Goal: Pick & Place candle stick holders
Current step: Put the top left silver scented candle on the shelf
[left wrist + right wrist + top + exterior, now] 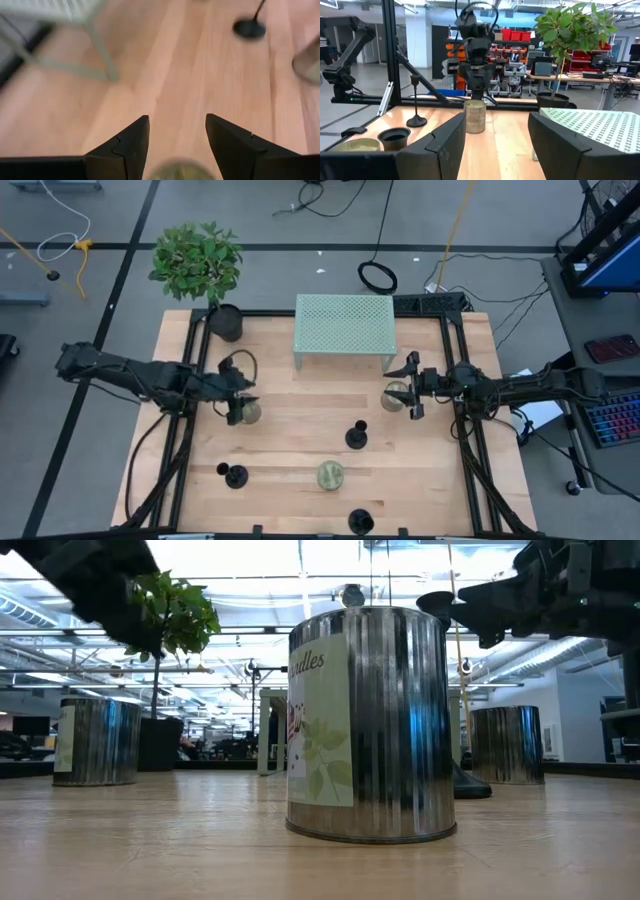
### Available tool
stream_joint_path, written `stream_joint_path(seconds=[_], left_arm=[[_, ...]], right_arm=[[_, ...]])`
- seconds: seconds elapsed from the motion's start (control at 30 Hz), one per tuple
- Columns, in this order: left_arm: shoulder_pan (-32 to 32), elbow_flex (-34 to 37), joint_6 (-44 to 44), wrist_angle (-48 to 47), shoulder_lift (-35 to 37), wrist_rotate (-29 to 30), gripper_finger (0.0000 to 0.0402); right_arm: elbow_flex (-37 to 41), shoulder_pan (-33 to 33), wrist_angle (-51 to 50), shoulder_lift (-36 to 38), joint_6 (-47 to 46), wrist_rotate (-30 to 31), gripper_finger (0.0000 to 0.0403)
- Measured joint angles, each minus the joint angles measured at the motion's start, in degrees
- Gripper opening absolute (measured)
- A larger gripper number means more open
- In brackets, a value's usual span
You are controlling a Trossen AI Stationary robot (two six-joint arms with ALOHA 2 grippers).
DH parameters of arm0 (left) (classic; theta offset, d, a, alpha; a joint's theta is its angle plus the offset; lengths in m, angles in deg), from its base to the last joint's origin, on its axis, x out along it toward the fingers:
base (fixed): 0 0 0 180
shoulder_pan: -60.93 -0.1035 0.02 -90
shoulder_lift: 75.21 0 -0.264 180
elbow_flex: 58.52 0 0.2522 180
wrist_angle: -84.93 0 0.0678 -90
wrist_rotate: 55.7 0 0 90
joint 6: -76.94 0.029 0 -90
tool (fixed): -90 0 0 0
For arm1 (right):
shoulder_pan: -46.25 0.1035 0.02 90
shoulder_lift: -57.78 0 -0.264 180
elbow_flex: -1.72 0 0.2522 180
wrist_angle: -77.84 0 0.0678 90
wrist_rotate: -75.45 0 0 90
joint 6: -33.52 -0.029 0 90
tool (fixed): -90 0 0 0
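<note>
Three silver metal tins stand on their bases on the wooden table: one (248, 413) at the left, one (396, 393) at the right, one (330, 475) near the front. Three black candle stick holders (356, 437) (235, 475) (360, 521) stand on their round bases. My left gripper (238, 402) hangs open, tilted down, just over the left tin (175, 172), whose top shows low between its fingers. My right gripper (410, 395) is open, roughly level, above and beside the right tin. In the low view both grippers (520, 600) are well above the tins (95, 740) (508, 745).
A pale green perforated shelf (345, 325) stands on legs at the far middle. A plant in a black pot (225, 320) sits at the far left corner. A black frame (455, 380) runs along the table's edges. Bare wood lies between the two arms.
</note>
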Motion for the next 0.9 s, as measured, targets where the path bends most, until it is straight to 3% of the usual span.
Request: stream_joint_path(seconds=[0.2,0.7,0.9], left_arm=[[4.20,0.00,-6.94,-9.77,-2.22,-2.65,0.0202],[10.98,1.97,-15.82,-5.81,-12.77,-1.40,0.0201],[11.22,1.95,-16.97,-5.36,-14.97,-0.50,0.0145]], right_arm=[[-0.02,-0.02,-2.72,0.00,1.79,0.04,0.0210],[-0.02,-0.02,-4.13,0.02,1.53,0.04,0.0210],[-0.02,-0.02,-4.13,0.02,1.63,0.04,0.0210]])
